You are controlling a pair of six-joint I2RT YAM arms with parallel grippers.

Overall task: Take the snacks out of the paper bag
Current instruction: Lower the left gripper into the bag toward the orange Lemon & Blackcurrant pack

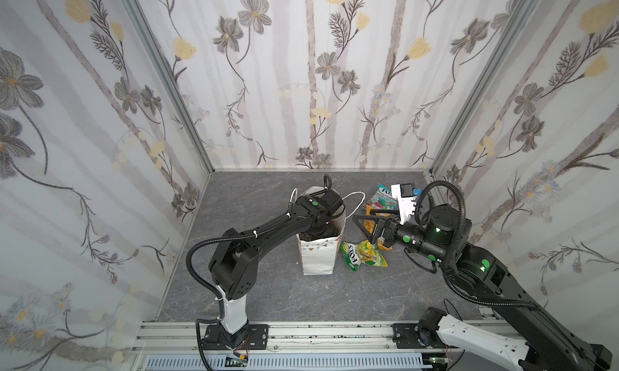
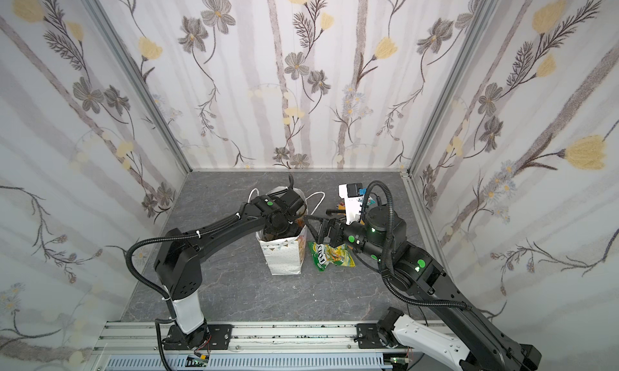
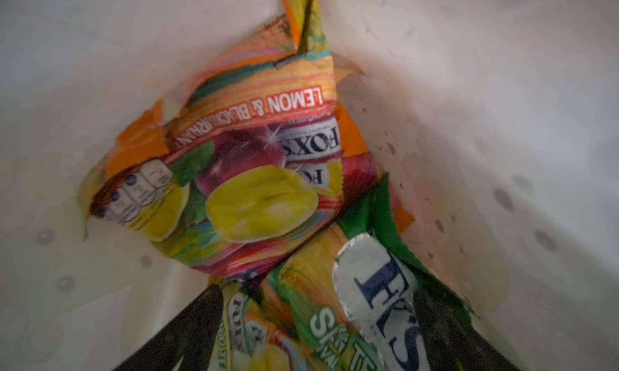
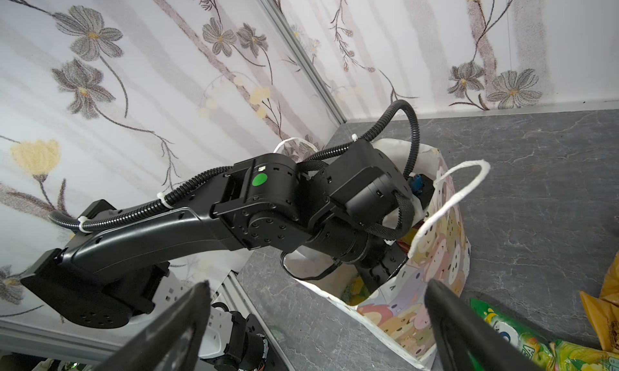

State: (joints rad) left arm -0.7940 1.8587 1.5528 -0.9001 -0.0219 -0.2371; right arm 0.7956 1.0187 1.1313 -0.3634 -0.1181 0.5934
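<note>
reaching into the white paper bag, left gripper spreads wide, two crinkly foil packets just ahead; right gripper, wide too, holds nothing.

2 top views look down; wrist views share the paper bag, 1 inside.

paper bag mouth: filled by left arm | right of bag: snacks lying | table front: free
</note>
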